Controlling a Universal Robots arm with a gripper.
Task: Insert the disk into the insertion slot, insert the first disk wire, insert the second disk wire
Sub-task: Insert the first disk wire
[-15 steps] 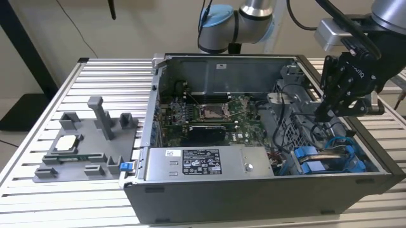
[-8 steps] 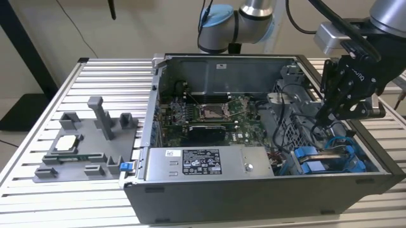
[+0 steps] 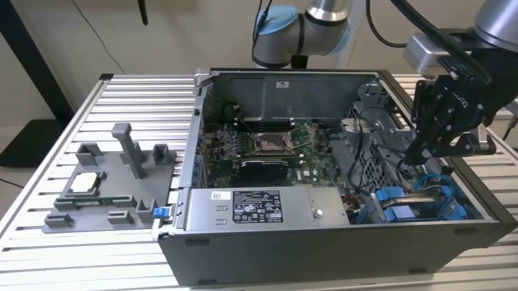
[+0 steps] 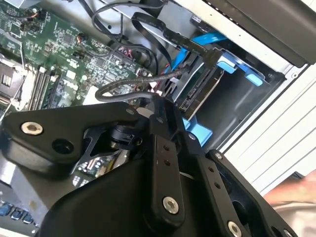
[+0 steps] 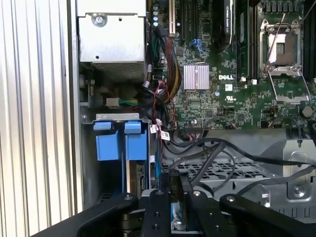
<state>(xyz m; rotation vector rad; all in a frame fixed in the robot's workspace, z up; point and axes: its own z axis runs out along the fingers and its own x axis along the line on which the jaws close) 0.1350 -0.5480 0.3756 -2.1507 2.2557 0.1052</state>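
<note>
Exterior view places the gripper (image 3: 418,159) at the top of the open computer case (image 3: 324,251), at the corner where the drive bay lies.

In the second wrist view the disk (image 4: 200,94) sits inside the insertion slot (image 4: 239,106), just beyond the gripper's tips, with its blue carrier frame (image 4: 232,66) around it. I judge the first step done and one of the wire steps in hand, though I cannot say which of the two.

In the first wrist view the gripper's fingers (image 5: 169,190) are drawn close together. A black wire (image 4: 126,90) runs right up to their tips, so I judge it pinched there rather than lying loose. A blue wire (image 4: 210,37) passes near the disk; whether its end is seated is hidden.

The step in hand calls for a small, square push in a crowded corner. Other black cables (image 5: 222,148) loop close beside the tool and could snag it.

As for writing, the power-supply box (image 3: 267,209), well apart from the gripper, bears a black-and-white label. The motherboard (image 5: 232,98) carries white print, and the gripper's own body has lettering. I leave all of it unread.
</note>
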